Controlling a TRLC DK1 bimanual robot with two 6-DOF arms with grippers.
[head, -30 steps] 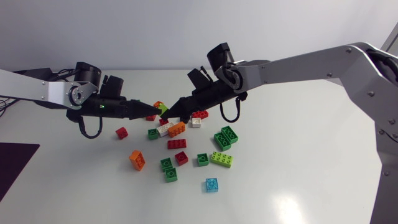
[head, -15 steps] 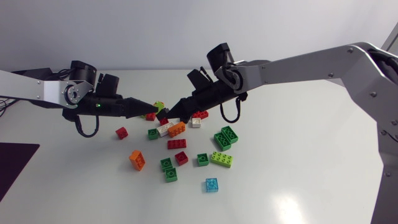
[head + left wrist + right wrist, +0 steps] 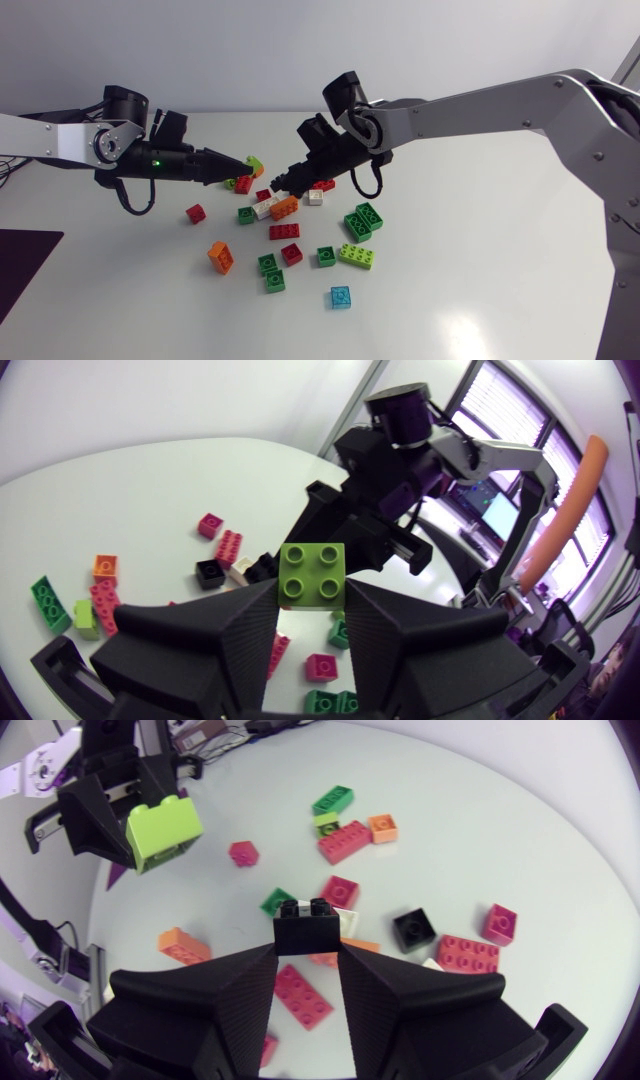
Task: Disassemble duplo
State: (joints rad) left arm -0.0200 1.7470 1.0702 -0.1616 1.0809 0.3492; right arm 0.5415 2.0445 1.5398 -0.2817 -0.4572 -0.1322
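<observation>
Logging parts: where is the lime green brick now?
The lime green brick is clamped in the left gripper, over the pile's left part in the head view, opposite the right gripper's black brick.

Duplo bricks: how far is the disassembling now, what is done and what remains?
Done: most bricks lie singly on the table, such as the blue brick and the orange brick. In hand: the left gripper is shut on a lime brick, the right gripper on a black brick, held apart. Left: two green bricks lie touching; whether joined, I cannot tell.

Left tool (image 3: 312,603) holds lime brick (image 3: 312,573), right tool (image 3: 307,958) black brick (image 3: 307,931), loose bricks (image 3: 284,232) scattered
</observation>
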